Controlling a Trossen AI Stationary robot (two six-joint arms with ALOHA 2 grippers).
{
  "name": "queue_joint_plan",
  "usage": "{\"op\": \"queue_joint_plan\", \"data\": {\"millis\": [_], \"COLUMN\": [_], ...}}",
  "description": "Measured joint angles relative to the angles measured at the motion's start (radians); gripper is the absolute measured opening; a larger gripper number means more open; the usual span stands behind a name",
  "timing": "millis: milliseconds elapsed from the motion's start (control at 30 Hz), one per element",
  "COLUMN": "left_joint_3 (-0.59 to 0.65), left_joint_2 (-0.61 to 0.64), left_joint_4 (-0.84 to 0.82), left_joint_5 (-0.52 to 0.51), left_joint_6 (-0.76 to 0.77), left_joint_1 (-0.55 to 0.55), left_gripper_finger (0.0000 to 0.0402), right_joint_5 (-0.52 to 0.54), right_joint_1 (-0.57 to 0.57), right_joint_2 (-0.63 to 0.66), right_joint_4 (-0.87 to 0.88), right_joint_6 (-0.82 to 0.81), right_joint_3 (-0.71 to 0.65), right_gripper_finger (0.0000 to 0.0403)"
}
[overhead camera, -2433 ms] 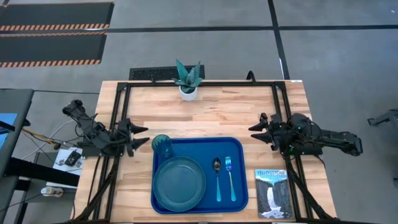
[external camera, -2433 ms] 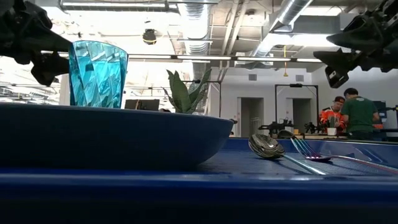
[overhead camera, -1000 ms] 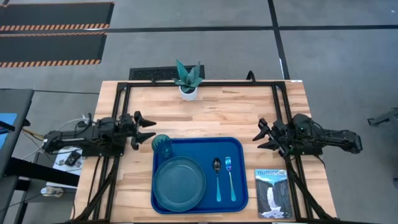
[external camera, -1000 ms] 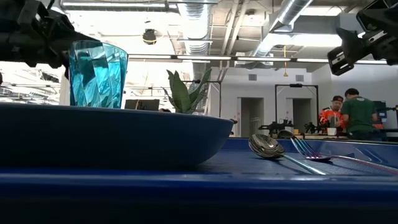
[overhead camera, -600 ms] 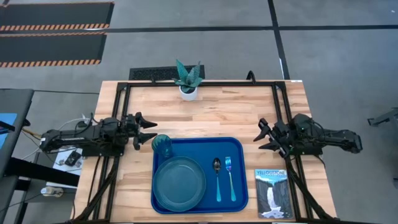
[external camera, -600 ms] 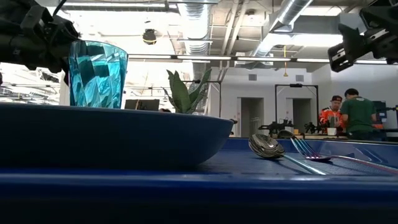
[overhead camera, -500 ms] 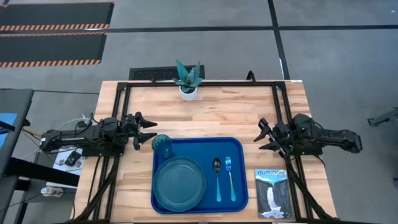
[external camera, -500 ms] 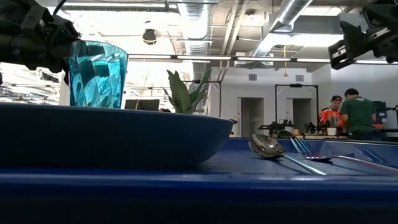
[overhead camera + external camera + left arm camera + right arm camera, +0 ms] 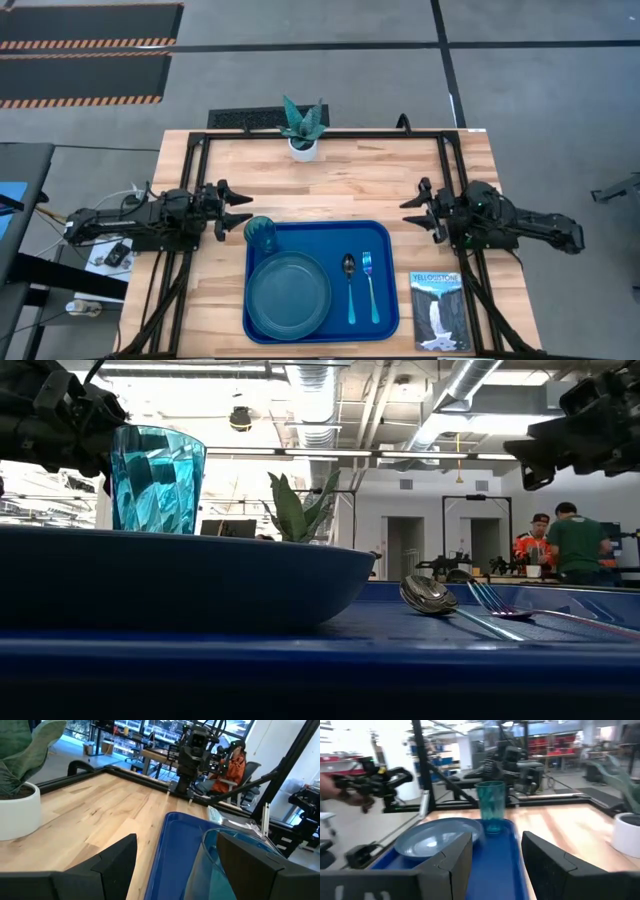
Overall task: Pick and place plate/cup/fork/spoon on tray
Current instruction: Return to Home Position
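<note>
The booklet (image 9: 437, 311) with a waterfall photo lies on the table (image 9: 370, 180) at the near right, just beside the tray (image 9: 382, 325). The big blue tray sits at the near middle of the table. All 4 things are on it. The plate (image 9: 289, 293) fills the near left part. In the low view the plate (image 9: 180, 585) is so close that it hides most of the tray, and its left side is cut off. The spoon (image 9: 350, 288) and the fork (image 9: 369, 285) lie side by side to the right of the plate, spoon on the left, not touching. The cup (image 9: 261, 234) stands upright in the far left corner of the tray, just behind the plate.

The left gripper (image 9: 238, 209) is just left of the cup, near it but not touching. Its jaws are spread and hold nothing. In the left wrist view only the cup's (image 9: 235, 865) rim and side show. The right gripper (image 9: 412, 211) is off the tray's far right corner. Its jaws are spread and hold nothing too.

At the far edge of the table stands a white pot with a spiky plant (image 9: 302, 130). In the low view, 2 people (image 9: 562, 544) stand far back in the room, too small to make out well.
</note>
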State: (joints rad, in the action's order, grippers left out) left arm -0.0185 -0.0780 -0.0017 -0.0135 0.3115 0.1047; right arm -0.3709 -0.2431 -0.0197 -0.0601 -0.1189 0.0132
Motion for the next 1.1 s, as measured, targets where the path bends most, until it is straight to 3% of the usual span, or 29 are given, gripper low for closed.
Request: {"op": "queue_joint_plan", "data": {"millis": [333,567,833,1100], "left_joint_3": [0.000,0.000,-0.001,-0.001], "left_joint_2": [0.000,0.000,0.000,0.000], "left_joint_4": [0.000,0.000,-0.001,-0.001], "left_joint_5": [0.000,0.000,-0.001,0.001], "left_joint_6": [0.005,0.006,0.006,0.006], "left_joint_1": [0.000,0.000,0.000,0.000], "left_gripper_finger": [0.0261,0.0261,0.0261,0.0261], "right_joint_5": [0.003,-0.013,0.245,0.267], "right_joint_1": [-0.009,0.122,0.247,0.250], "right_joint_2": [0.000,-0.006,-0.006,-0.006], "right_joint_4": [0.004,0.007,0.008,0.008], "right_joint_6": [-0.043,-0.098,-0.005,0.012], "right_joint_3": [0.000,0.000,-0.004,-0.004], "right_gripper_finger": [0.0194,0.0193,0.0192,0.0193]}}
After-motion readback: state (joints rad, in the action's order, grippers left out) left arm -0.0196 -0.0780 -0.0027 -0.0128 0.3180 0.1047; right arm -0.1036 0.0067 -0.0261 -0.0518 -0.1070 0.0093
